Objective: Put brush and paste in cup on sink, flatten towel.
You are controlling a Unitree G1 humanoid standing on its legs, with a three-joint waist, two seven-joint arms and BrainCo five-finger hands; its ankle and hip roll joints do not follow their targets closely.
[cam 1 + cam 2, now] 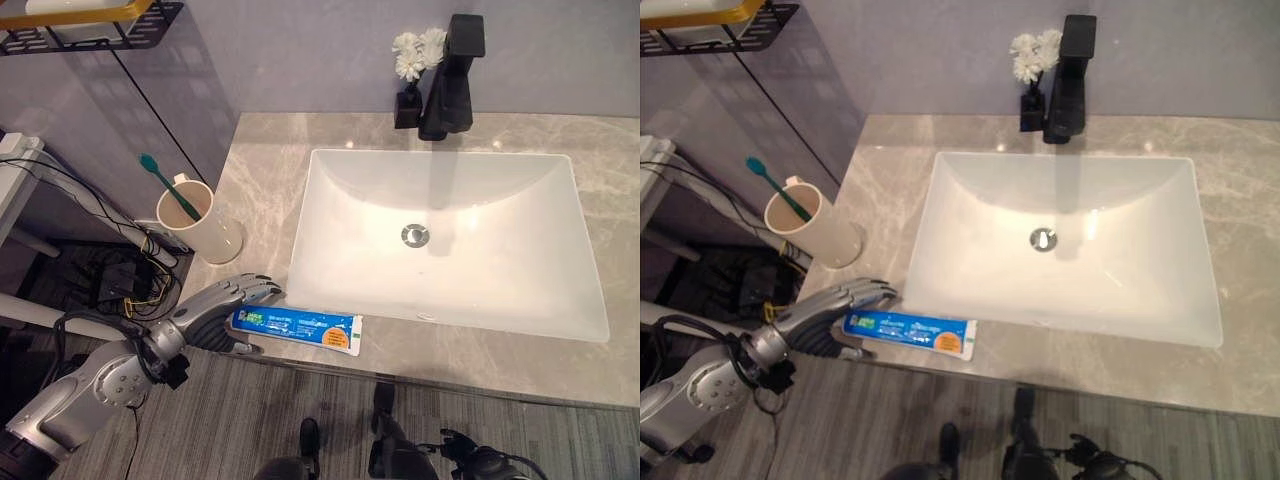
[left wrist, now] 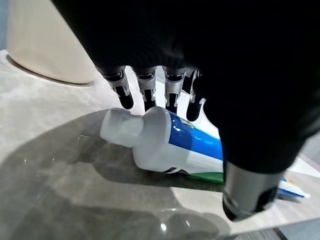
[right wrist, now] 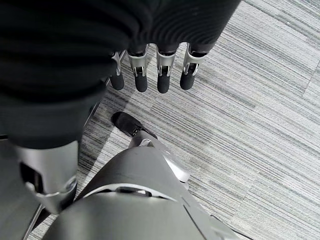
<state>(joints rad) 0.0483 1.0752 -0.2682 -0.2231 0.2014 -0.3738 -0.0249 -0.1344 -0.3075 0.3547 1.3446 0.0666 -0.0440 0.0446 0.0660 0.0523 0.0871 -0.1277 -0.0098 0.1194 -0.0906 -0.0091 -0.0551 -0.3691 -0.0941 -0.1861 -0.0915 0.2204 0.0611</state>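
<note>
Paste (image 1: 297,329) at counter (image 1: 480,360) edge — hand (image 1: 235,300) beside.

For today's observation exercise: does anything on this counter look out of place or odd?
Yes. The toothpaste tube lies flat at the counter's front edge, by the left hand, not in the cup where the green toothbrush stands. Nothing looks spilled or damaged.

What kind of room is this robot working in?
Most likely a bathroom: a white basin set in a stone counter under a black tap, with a toothbrush in a cup.
</note>
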